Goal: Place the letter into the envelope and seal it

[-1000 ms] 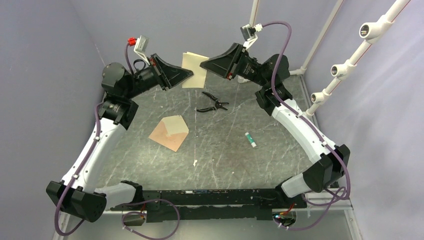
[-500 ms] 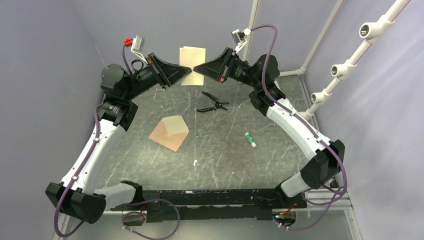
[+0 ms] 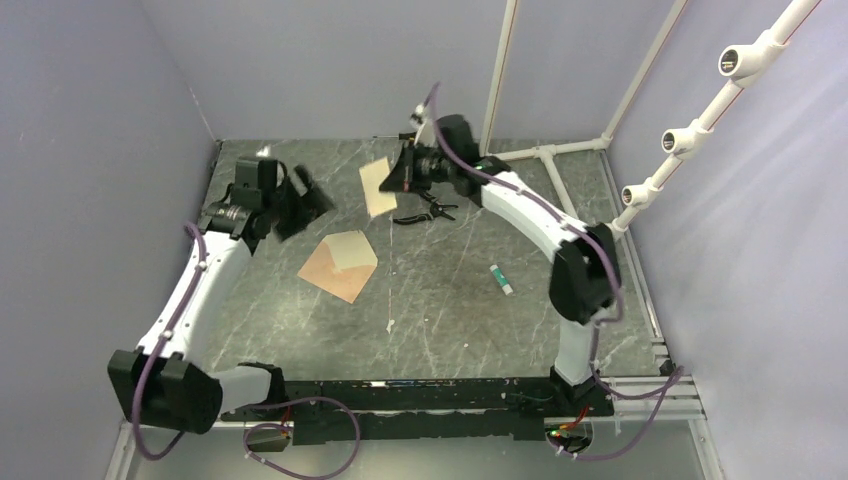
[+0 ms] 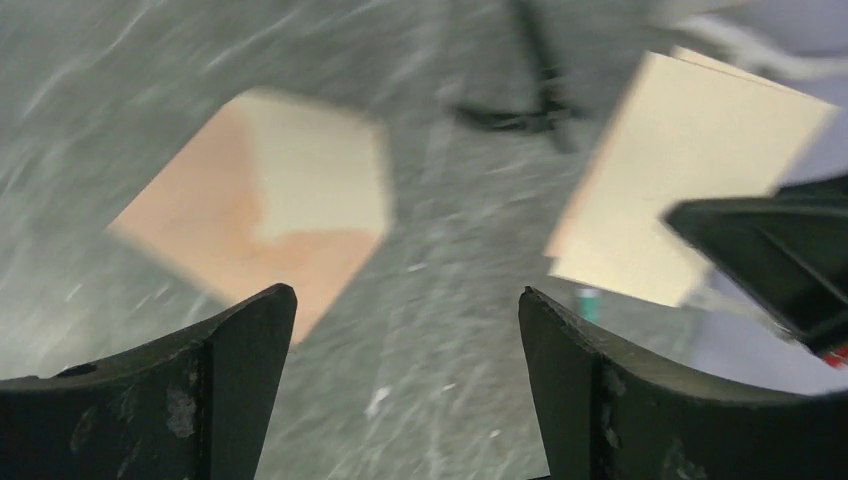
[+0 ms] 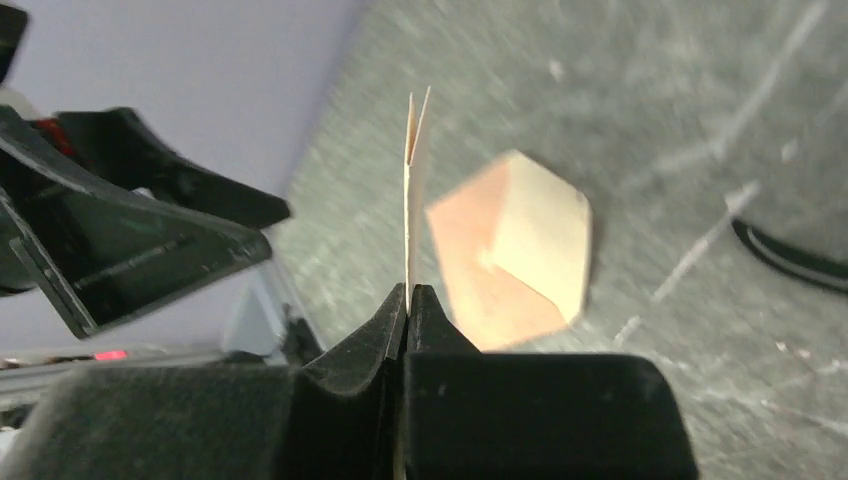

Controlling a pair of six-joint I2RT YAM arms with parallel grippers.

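Observation:
The letter (image 3: pixel 377 188) is a cream folded sheet held off the table, left of the pliers. My right gripper (image 3: pixel 387 183) is shut on its right edge. In the right wrist view the letter (image 5: pixel 412 200) stands edge-on, rising from the pinched tips of the right gripper (image 5: pixel 408 290). The envelope (image 3: pixel 338 264) lies flat on the table, salmon-brown with its cream flap open; it also shows in both wrist views (image 4: pixel 255 215) (image 5: pixel 510 250). My left gripper (image 3: pixel 306 203) is open and empty, left of the letter (image 4: pixel 680 170) and above the envelope, its jaws wide apart (image 4: pixel 405 300).
Black pliers (image 3: pixel 425 208) lie just right of the letter. A green-capped glue stick (image 3: pixel 502 279) lies right of centre. A small white scrap (image 3: pixel 390 325) sits nearer the front. White pipe framing (image 3: pixel 640 190) stands along the right and back edges.
My left gripper opened, let go of the letter and drew back to the left. My right gripper closed on the letter and carried it down toward the table.

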